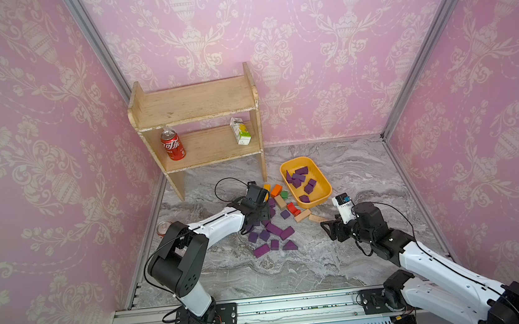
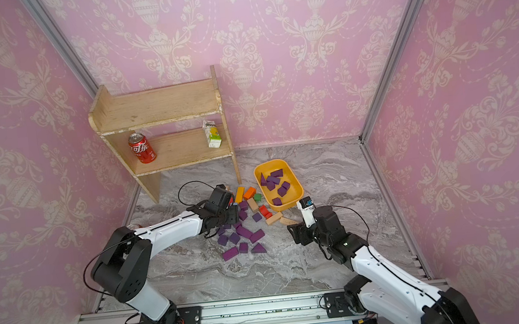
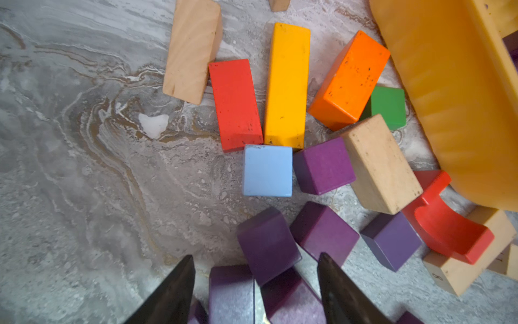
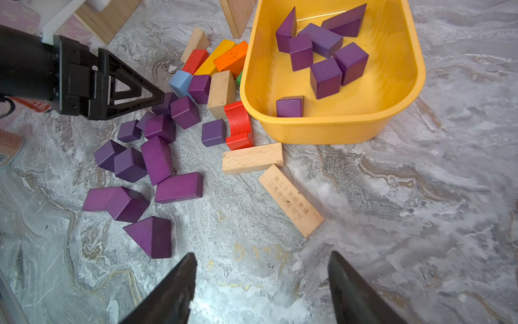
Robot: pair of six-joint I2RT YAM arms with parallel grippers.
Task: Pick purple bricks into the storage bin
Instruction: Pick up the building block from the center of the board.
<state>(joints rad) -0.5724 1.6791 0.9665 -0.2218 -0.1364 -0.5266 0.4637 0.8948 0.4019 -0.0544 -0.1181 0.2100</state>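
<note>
Left gripper (image 3: 256, 255) open, jaws astride one purple brick (image 3: 266, 241), not touching it; right gripper (image 4: 262, 253) open and empty over bare table (image 4: 392, 210) near the bin (image 4: 322, 129). Several purple bricks (image 4: 325, 75) lie in the bin; the remainder (image 4: 157, 160) are heaped on the table. Judged light, rigid, matte wood; grip opposite flat faces, avoiding wedge slopes.

Brick count
Seven purple bricks (image 4: 325, 77) in the bin (image 4: 322, 131), about fourteen outside it; four tan blocks (image 4: 252, 157), two red (image 3: 235, 103), one each yellow (image 3: 286, 84), orange (image 3: 350, 75), green (image 3: 389, 106), blue (image 3: 267, 169)
</note>
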